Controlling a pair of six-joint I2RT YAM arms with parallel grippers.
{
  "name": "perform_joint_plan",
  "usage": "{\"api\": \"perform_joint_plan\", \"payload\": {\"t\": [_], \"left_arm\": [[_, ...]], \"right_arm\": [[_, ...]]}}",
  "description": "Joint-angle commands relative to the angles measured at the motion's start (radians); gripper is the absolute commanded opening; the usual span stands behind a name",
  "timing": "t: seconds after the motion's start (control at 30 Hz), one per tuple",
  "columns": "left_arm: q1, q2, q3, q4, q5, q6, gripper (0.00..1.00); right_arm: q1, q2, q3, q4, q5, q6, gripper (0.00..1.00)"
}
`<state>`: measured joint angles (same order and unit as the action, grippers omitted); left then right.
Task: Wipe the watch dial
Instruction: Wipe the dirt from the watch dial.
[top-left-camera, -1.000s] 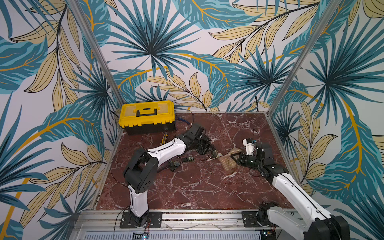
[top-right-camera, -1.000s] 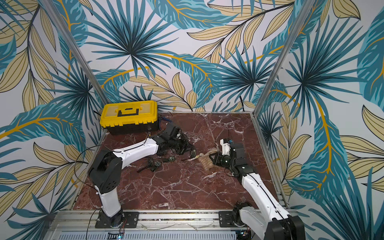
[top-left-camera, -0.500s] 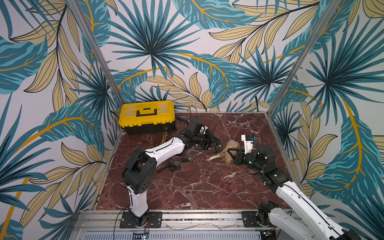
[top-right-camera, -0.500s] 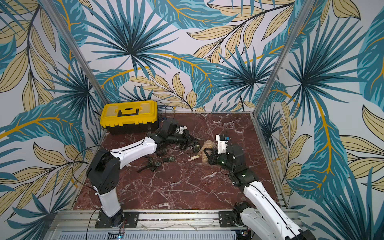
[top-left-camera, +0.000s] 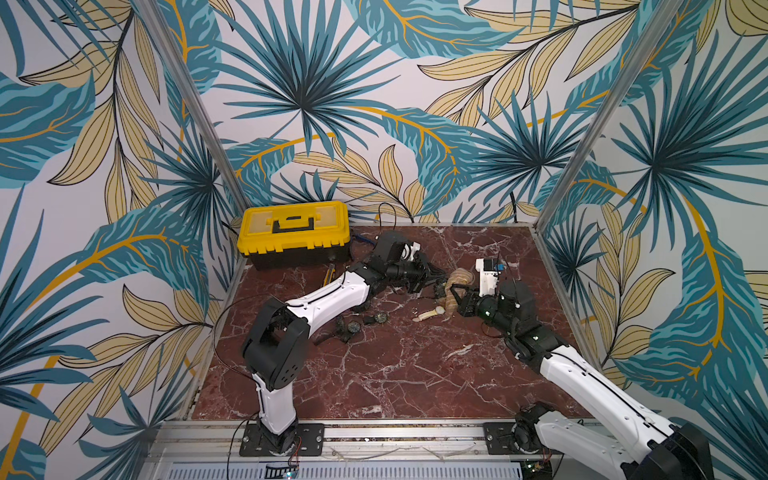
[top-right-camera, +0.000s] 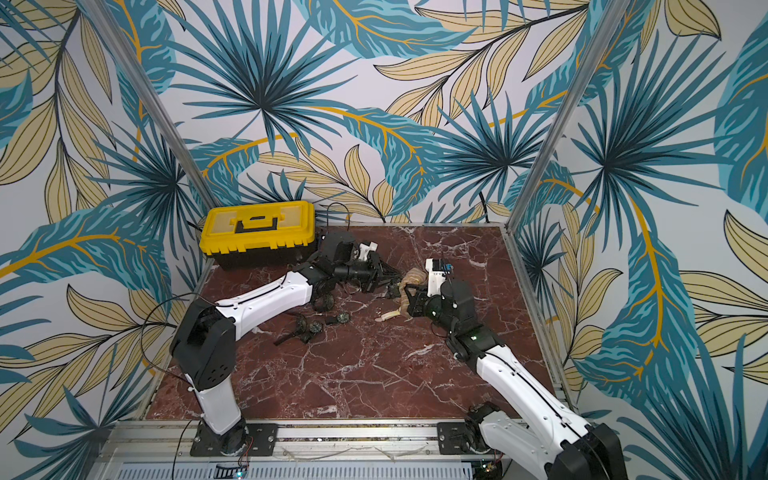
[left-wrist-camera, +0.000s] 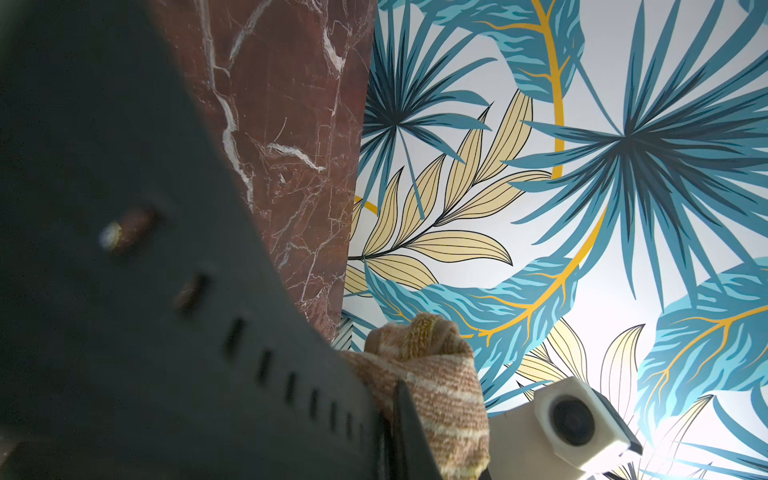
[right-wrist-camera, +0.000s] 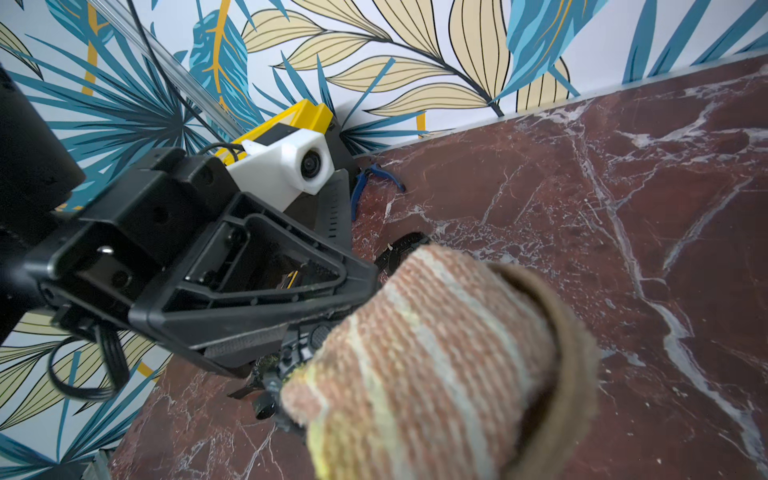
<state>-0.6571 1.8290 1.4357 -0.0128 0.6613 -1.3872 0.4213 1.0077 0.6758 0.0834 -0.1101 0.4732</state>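
Now the left gripper (top-left-camera: 433, 281) is pinched tight on a black watch (right-wrist-camera: 291, 363), near the middle of the back half of the table (top-left-camera: 395, 374); in the left wrist view the watch strap (left-wrist-camera: 166, 332), with its row of little holes, fills much of the picture; the right gripper (top-left-camera: 459, 297) is squeezed tight on a striped cloth (top-left-camera: 458, 276); the cloth is bunched into a fat roll and its end pushes against the black watch; the dial is hidden behind the cloth; more dark watches (top-left-camera: 353, 327) and a watch with a pale strap (top-left-camera: 430, 313) lie on the table; a yellow toolbox (top-left-camera: 293, 230) sits in the back corner.
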Motion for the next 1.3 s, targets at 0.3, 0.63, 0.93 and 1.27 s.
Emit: {"api": "perform_joint_plan", "payload": {"t": [0.3, 0.63, 0.93, 1.27], "left_arm": [[-0.059, 0.022, 0.094, 0.057, 0.039, -0.019, 0.00], [-0.082, 0.034, 0.065, 0.057, 0.014, -0.002, 0.00], [-0.063, 0.039, 0.095, 0.057, 0.018, 0.008, 0.00], [0.003, -0.014, 0.095, 0.054, 0.021, 0.011, 0.00]], "right_arm": [[0.086, 0.146, 0.143, -0.021, 0.200, 0.041, 0.07], [0.097, 0.246, 0.168, 0.298, -0.112, 0.151, 0.08], [0.098, 0.328, 0.203, 0.298, -0.420, 0.145, 0.06], [0.085, 0.417, 0.340, -0.287, -0.352, 0.007, 0.03]]}}
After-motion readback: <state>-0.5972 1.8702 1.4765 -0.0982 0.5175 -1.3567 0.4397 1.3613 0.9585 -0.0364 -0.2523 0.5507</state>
